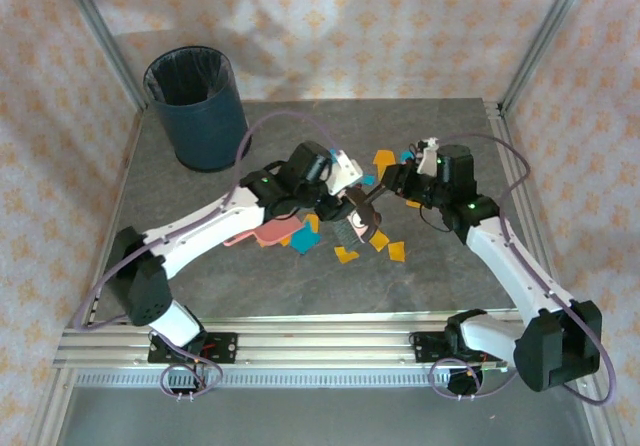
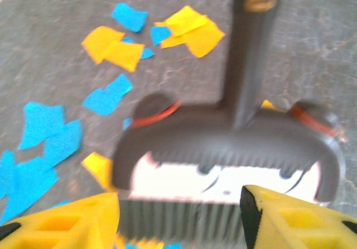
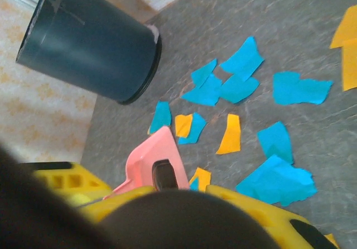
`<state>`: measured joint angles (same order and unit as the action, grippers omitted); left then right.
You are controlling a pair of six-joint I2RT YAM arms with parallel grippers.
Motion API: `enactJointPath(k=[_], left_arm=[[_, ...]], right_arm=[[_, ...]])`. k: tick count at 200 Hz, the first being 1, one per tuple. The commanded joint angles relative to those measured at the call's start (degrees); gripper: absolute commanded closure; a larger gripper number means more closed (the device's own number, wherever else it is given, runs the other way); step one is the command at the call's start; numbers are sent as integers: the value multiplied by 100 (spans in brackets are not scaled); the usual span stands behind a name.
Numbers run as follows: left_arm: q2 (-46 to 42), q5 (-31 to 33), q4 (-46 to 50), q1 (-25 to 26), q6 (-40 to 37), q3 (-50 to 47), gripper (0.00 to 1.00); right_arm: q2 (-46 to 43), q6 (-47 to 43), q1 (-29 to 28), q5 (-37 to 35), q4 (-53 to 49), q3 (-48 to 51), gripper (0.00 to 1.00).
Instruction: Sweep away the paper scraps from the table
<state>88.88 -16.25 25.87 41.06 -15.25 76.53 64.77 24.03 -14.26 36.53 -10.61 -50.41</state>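
From above, the left gripper (image 1: 328,191) and right gripper (image 1: 398,181) face each other over mid-table (image 1: 300,286). The paper scraps (image 1: 345,255) lie scattered beneath them beside a pink dustpan (image 1: 268,234), with a dark blue bin (image 1: 197,106) at the far left. The left wrist view shows its jaws parted, flanking the bristles of a dark hand brush (image 2: 223,137). The right wrist view shows its jaws clamped on the blurred brush handle.

A dark grey plastic hand brush (image 2: 223,143), blurred, is held above the mottled dark grey table (image 2: 56,14), handle pointing away. Its bristles show between the parted yellow fingers (image 2: 67,221) of the left gripper (image 2: 179,221). Teal-blue and orange-yellow paper scraps (image 2: 120,51) lie scattered to its left.
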Motion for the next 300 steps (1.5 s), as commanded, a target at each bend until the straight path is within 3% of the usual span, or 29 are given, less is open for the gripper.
enactJointPath(k=[1, 31, 78, 111, 162, 204, 300], left_arm=[[-375, 600, 837, -230, 206, 2, 40], [-659, 1594, 1573, -348, 179, -128, 29], [-870, 1782, 2512, -808, -32, -282, 26], [-828, 2479, 3024, -882, -361, -444, 25], [-603, 2273, 3726, -1457, -973, -594, 25], [-369, 2316, 3620, -1827, -1751, -881, 26], [835, 2006, 3361, -2007, -1807, -788, 34]], right_arm=[[-132, -154, 169, -242, -158, -183, 100], [-81, -228, 363, -36, -256, -270, 100], [0, -259, 411, -87, -399, -408, 100], [0, -286, 416, -302, -508, -414, 100], [-79, -369, 425, -530, -712, -469, 100], [-79, -359, 433, -460, -778, -496, 100], [-165, -285, 433, -445, -686, -322, 100]])
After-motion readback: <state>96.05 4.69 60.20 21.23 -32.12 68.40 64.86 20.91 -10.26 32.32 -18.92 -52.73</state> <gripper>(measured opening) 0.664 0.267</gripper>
